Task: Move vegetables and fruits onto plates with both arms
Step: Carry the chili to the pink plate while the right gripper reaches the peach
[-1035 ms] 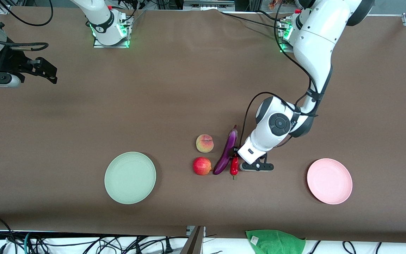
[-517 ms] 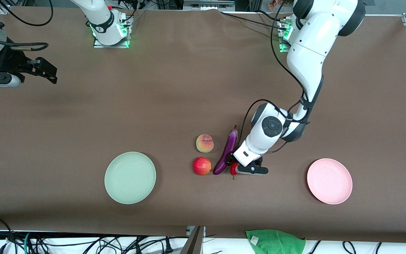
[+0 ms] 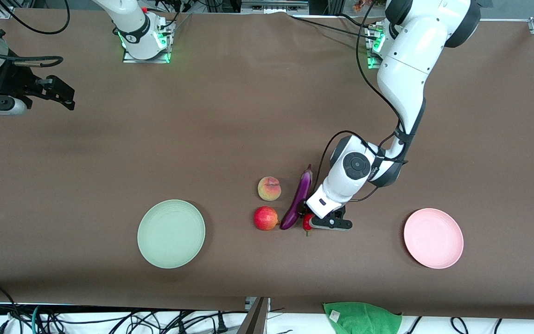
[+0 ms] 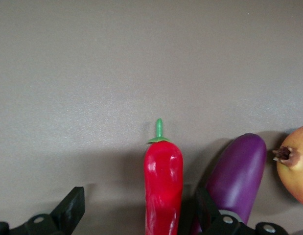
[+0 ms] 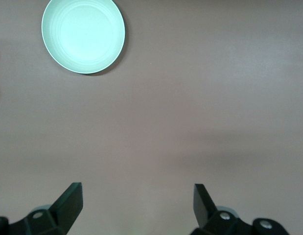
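Since a second ago your left arm has moved only slightly, bringing the left gripper (image 4: 141, 215) a little further down over the red chili pepper (image 4: 163, 186), which it then stood beside; over the last half second it has hardly shifted. Nothing else has changed place.

Your left gripper's jaws are spread wide and straddle the chili without touching it, so they hold nothing; one finger sits in the gap between the chili and the purple eggplant (image 4: 237, 178).

The chili is glossy red, short, with a green stem. It lies just beside the eggplant, toward the left arm's end. The eggplant is long, slender and shiny. The round red fruit (image 3: 265, 218) rests against the eggplant's end nearer the front camera, and the yellow-pink peach (image 3: 269, 188) sits just farther from that camera. The mint green plate (image 3: 171, 234) and the pink plate (image 3: 433, 238) are both bare, well apart.

Your right gripper (image 5: 136, 208) waits over the right arm's end of the desk, jaws wide open, holding nothing.
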`<action>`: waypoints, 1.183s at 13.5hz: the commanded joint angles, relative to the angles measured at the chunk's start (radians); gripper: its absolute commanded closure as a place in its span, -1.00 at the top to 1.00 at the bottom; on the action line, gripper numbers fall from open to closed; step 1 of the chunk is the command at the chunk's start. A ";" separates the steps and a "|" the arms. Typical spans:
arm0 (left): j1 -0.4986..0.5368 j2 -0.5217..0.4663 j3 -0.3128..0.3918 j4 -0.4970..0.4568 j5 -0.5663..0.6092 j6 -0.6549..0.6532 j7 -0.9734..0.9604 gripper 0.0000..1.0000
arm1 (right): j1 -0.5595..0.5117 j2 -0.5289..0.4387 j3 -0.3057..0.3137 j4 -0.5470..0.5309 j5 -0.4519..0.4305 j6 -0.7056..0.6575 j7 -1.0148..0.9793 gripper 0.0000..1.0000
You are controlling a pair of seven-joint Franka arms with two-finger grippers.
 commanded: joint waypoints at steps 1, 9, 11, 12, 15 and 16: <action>0.004 0.001 0.009 0.004 0.020 -0.003 -0.014 1.00 | 0.004 0.005 0.002 0.018 0.008 -0.010 0.010 1.00; 0.001 -0.008 0.012 -0.026 0.037 -0.004 -0.012 0.18 | 0.095 0.094 0.002 0.052 -0.001 -0.004 -0.007 1.00; 0.001 -0.020 0.012 -0.030 0.037 -0.014 -0.014 -0.32 | 0.125 0.176 0.002 0.054 0.001 -0.001 -0.002 1.00; 0.004 -0.020 0.011 -0.033 0.037 -0.014 -0.014 -0.64 | 0.127 0.246 0.002 0.054 0.008 -0.006 -0.007 1.00; 0.018 -0.032 0.009 -0.044 0.037 -0.021 -0.008 -1.00 | 0.162 0.311 0.002 0.055 0.143 0.103 0.014 1.00; 0.027 -0.045 0.009 -0.035 0.037 -0.055 -0.005 -1.00 | 0.168 0.330 0.002 0.057 0.244 0.147 0.046 1.00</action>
